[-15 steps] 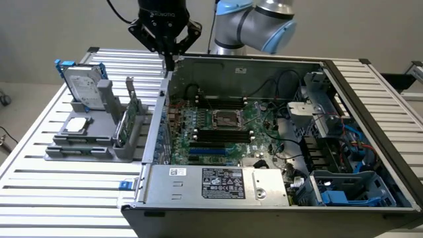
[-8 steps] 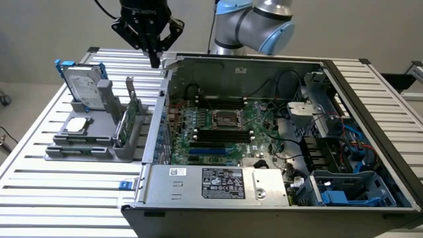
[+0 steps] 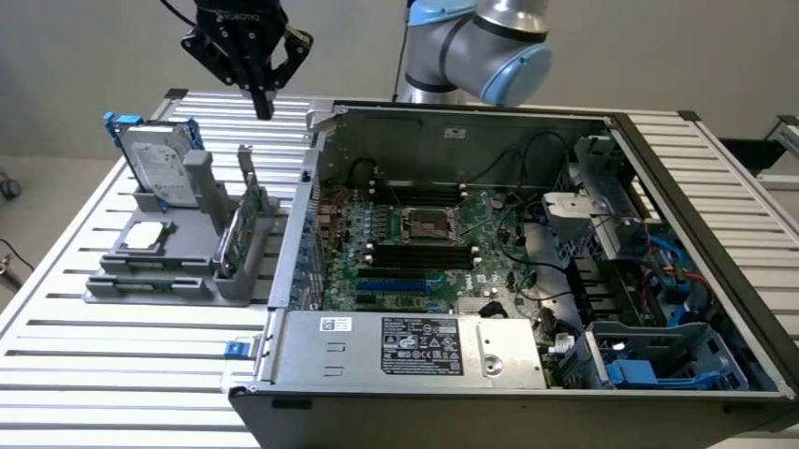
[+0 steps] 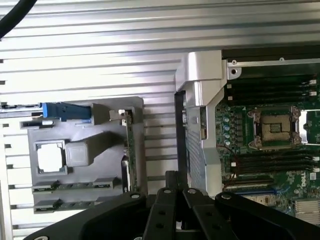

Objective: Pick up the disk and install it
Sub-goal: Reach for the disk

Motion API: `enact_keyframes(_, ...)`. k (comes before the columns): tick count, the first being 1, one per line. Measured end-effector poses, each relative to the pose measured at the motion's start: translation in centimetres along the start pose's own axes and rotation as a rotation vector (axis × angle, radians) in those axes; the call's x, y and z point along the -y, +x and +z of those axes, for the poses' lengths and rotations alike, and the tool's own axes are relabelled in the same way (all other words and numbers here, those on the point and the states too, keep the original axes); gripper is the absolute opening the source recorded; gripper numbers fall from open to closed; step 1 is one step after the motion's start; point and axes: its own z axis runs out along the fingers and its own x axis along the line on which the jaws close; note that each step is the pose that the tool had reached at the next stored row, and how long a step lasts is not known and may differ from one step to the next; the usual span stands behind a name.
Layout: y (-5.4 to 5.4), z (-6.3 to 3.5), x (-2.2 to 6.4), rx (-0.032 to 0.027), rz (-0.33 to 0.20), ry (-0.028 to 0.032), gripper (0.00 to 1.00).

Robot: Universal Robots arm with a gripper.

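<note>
Arm's black fingers clenched, empty, hanging above slatted metal surface. Silver-grey hard drive in blue plastic carrier upright in grey plastic holder, exterior view's far left, apart from fingers.

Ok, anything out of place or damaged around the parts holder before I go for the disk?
Nothing stands out. The disk stands upright in its slot in the grey holder, undamaged as far as shows; the gripper hangs shut and empty, clear of both.
</note>
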Motion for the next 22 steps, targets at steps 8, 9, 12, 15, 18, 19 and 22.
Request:
enact_keyframes(8, 3.8, 0.8, -1.69, 0.0011, 0.0, 0.0006, 0.11)
enact_keyframes(9, 4.3, 0.88, -1.85, 0.0011, 0.0, 0.0006, 0.11)
enact_keyframes(12, 5.7, 1.11, -2.32, 0.0011, 0.0, 0.0006, 0.11)
enact_keyframes(15, 7.1, 1.31, -2.78, 0.0011, 0.0, 0.0006, 0.11)
enact_keyframes(18, 8.5, 1.52, -3.25, 0.0011, 0.0, 0.0007, 0.11)
enact_keyframes(19, 8.9, 1.58, -3.4, 0.0011, 0.0, 0.0007, 0.11)
enact_keyframes(22, 10.3, 1.78, -3.86, 0.0011, 0.0, 0.0009, 0.11)
